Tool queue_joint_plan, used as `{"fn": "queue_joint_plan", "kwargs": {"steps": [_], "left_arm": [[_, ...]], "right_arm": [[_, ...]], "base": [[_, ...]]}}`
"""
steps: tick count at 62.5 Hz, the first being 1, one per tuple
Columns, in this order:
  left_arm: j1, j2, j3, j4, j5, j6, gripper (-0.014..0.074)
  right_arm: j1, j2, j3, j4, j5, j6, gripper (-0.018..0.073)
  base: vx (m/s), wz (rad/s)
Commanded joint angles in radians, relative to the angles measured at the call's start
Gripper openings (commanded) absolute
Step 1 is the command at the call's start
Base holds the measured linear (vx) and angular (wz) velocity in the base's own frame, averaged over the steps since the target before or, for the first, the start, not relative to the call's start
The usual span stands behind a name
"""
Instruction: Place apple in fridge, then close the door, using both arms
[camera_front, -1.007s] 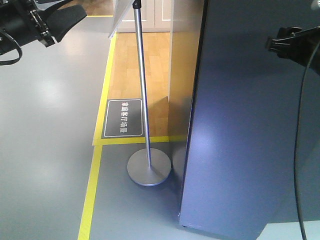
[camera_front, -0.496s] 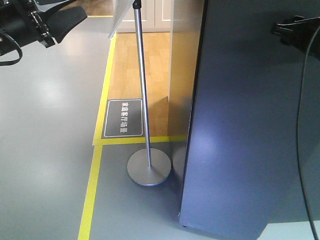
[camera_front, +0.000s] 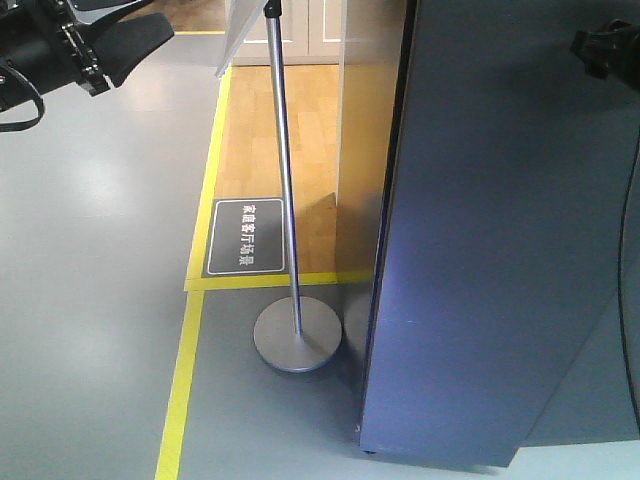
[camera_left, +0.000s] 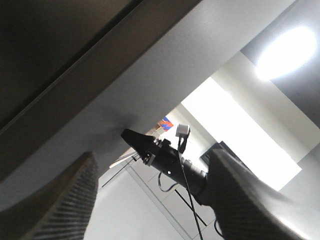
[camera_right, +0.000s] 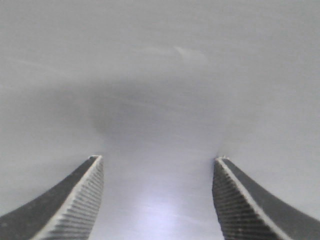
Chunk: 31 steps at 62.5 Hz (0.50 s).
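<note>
The door (camera_front: 490, 250) is a tall dark grey panel filling the right half of the front view, seen from outside. My right gripper (camera_front: 605, 45) is at its upper right; in the right wrist view that gripper (camera_right: 157, 159) is open, its tips right at the bare grey door face (camera_right: 160, 75). My left gripper (camera_front: 150, 30) hangs at the top left, away from the door. It is open (camera_left: 150, 155) and empty, looking along the door (camera_left: 125, 85) at my right arm (camera_left: 170, 162). The apple and the fridge's inside are out of view.
A metal sign stand with a thin pole (camera_front: 285, 180) and a round base (camera_front: 297, 338) stands just left of the door. Yellow tape (camera_front: 185, 380) borders a wooden floor patch (camera_front: 260, 130) with a dark floor plaque (camera_front: 247, 236).
My right gripper has slid to the right and slightly up, almost out of the front view, and the door's lower edge has swung a little with it. The left arm has stayed put.
</note>
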<state>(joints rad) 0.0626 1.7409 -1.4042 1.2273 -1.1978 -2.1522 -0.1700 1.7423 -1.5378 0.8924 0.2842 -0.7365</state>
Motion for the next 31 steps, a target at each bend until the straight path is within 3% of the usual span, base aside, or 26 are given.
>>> {"fn": "queue_joint_plan", "kwargs": {"steps": [1, 31], "left_arm": [[0.000, -0.056, -0.030, -0.067, -0.085, 0.000, 0.0464], [0.000, -0.056, -0.030, -0.069, -0.056, 0.000, 0.0464]], "right_arm": [[-0.005, 0.017, -0.122, 0.009, 0.054, -0.012, 0.0469], [-0.008, 0.031, -0.204, -0.010, 0.213, -0.004, 0.0469]], "base": [[0.00, 0.00], [0.00, 0.00]]}}
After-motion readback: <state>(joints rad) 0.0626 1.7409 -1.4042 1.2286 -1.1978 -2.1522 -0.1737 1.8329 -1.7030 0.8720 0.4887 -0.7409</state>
